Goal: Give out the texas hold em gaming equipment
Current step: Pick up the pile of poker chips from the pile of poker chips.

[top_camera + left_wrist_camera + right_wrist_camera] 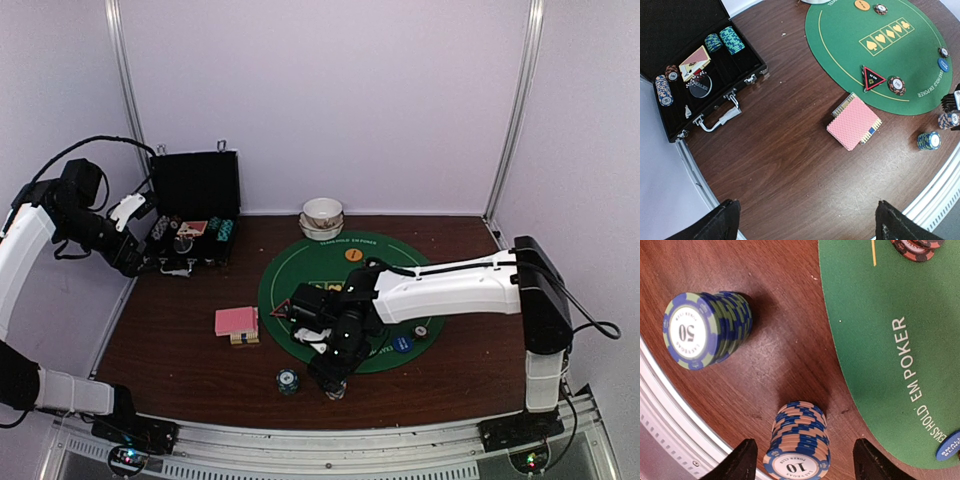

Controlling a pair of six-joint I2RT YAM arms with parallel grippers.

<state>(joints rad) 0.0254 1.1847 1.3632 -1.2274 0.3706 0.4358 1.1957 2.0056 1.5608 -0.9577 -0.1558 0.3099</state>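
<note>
Black hard case [670,20] is lying open well ahead of the left claw [805,222], holding teal chip stacks [726,40], a card deck [695,62] and a clear dealer disc [700,86]. That claw is hanging spread wide, pinching nothing. The right claw [805,460] is straddling a blue-and-tan chip stack [797,440] on the bench [765,365], fingers [742,460] spread either side, not yet clamped; a green-and-blue stack [705,330] is standing just beyond it

Cards [236,321] left of mat [292,272]
</note>
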